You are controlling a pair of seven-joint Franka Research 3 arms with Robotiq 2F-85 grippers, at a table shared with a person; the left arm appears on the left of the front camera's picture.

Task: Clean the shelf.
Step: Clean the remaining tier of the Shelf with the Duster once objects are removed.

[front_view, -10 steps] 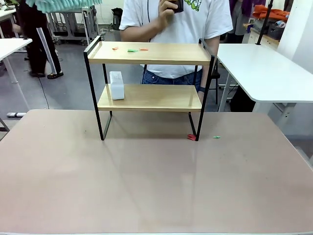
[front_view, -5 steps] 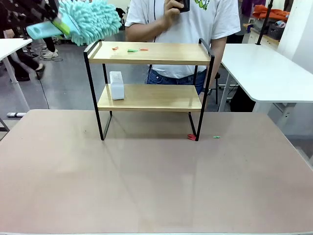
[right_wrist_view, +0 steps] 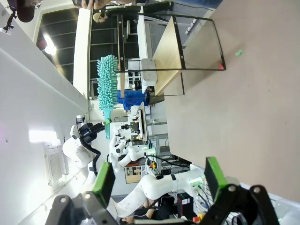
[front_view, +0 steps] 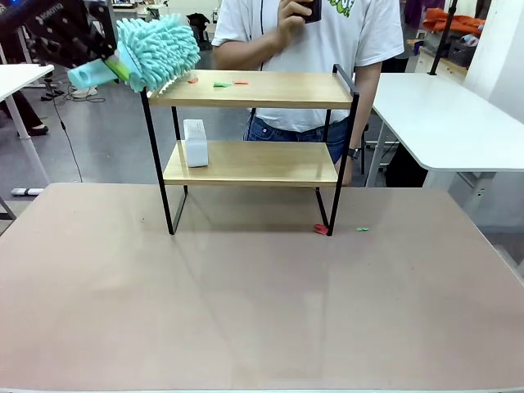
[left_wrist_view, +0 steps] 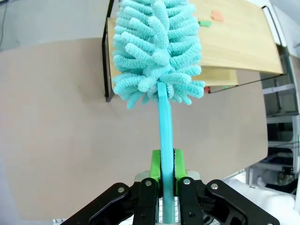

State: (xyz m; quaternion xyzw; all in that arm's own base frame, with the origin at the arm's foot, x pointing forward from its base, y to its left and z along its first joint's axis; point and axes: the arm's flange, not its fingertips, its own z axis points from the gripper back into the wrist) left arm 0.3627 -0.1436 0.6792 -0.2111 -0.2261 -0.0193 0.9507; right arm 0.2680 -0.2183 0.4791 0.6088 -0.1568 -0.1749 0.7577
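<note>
1. Now find the shelf (front_view: 286, 88) upright at the far side of the tabletop (front_view: 246, 311), black frame feet on the surface, a person just behind.
2. Expect it light but stiff, and likely to slide or tip under a hard sideways push, so sweep gently.
3. To steady it, take hold of a black upright post rather than a thin board.
4. Note the left claw (left_wrist_view: 163, 174) clamped tight on the handle of the duster (front_view: 155, 51), soft head by the top board's left end.
5. Note the right claw (right_wrist_view: 158, 180) spread wide, holding nothing.
6. Mind the paper scraps (front_view: 221, 83) up top and the white box (front_view: 195, 142) below.
</note>
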